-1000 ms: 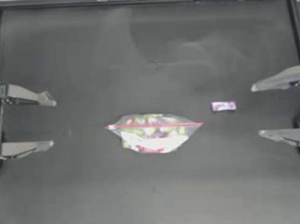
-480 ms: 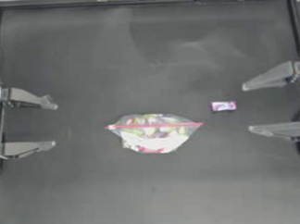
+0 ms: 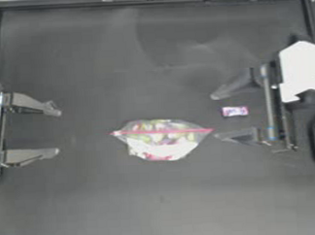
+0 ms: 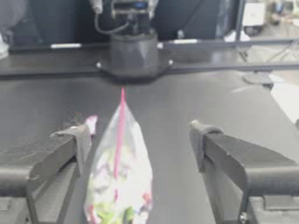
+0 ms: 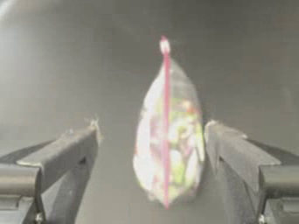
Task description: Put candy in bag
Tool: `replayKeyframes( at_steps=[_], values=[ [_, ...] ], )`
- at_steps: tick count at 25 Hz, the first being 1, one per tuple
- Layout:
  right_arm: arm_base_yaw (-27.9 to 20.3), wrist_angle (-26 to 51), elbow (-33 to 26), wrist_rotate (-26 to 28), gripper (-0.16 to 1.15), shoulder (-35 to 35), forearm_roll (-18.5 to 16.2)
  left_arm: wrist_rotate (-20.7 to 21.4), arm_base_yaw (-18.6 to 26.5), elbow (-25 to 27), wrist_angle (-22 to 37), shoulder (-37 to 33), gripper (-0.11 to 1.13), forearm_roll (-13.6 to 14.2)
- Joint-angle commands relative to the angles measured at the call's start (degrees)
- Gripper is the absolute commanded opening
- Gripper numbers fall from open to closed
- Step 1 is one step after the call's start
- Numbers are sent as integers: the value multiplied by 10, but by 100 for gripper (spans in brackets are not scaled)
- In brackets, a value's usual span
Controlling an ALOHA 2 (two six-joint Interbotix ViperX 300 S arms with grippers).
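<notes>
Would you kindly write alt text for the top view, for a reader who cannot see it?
Seen from above, the open right gripper reaches in from the right, its jaws either side of the candy on the dark table. The bag of colourful sweets lies mid-table, just left of the candy. The left gripper waits open at the left edge.

Lighting: dim, diffuse, from overhead. Dark matte table (image 3: pixel 78 200) carries a broad pale sheen beyond the clear plastic zip bag with the pink-red strip (image 3: pixel 162 138), toward the far edge. Shadows: soft, faint, close under the bag. Focus: top view soft throughout; both wrist views blurred, bag outline smeared. Glare: white right-arm housing (image 3: pixel 301 68) overexposed, detail lost.
</notes>
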Motion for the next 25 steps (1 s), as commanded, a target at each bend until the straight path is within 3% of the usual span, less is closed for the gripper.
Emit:
replayKeyframes(
  at_steps=[1, 16, 25],
  values=[
    [0, 35, -60, -1, 99, 40, -6, -1, 2, -11, 0, 11, 98, -1],
    [9, 193, -252, -1, 99, 227, -47, -1, 10, -1, 13, 11, 98, -1],
    [20, 230, -328, -4, 99, 313, -65, -1, 11, 5, 14, 11, 98, -6]
  ],
)
